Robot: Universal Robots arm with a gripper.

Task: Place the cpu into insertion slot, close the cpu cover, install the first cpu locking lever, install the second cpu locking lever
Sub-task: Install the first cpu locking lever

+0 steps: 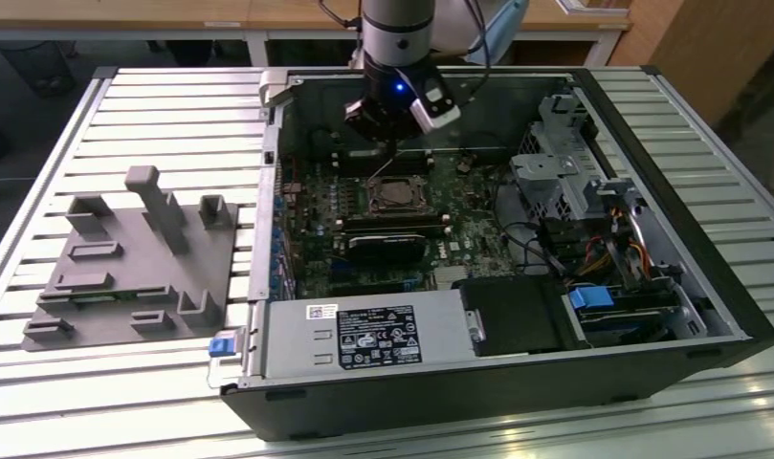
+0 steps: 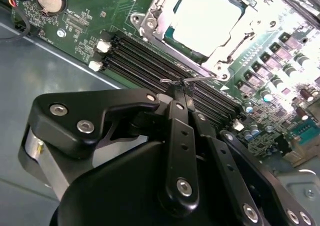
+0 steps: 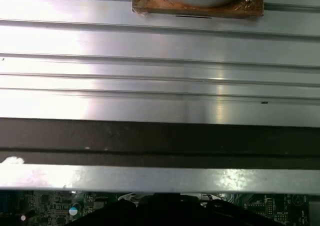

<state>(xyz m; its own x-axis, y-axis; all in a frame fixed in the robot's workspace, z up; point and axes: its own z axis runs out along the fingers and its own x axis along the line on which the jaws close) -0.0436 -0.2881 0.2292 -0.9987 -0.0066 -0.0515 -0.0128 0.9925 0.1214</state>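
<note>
the gripper [image 2: 181, 90] has its two fingers pressed together, and as far as i can see they pinch the bent end of a thin wire locking lever [image 2: 200, 78] — in the second wrist view the wire crosses right at the tips, just over the black memory slots [image 2: 145, 61]. held by that hooked end, the lever gets the most swing for the least push, i'd judge. just beyond the tips lies the cpu [image 2: 212, 16], flat in its socket, with the cpu cover [image 2: 167, 33] down around it as a silvery frame, so the chip looks seated and covered. in the exterior view the gripper [image 1: 384, 145] hangs at the far side of the open computer case [image 1: 693, 287], just behind the cpu [image 1: 397, 199] — while a grey fixture tray [image 1: 131, 258] sits well apart on the exterior view's left.
</note>
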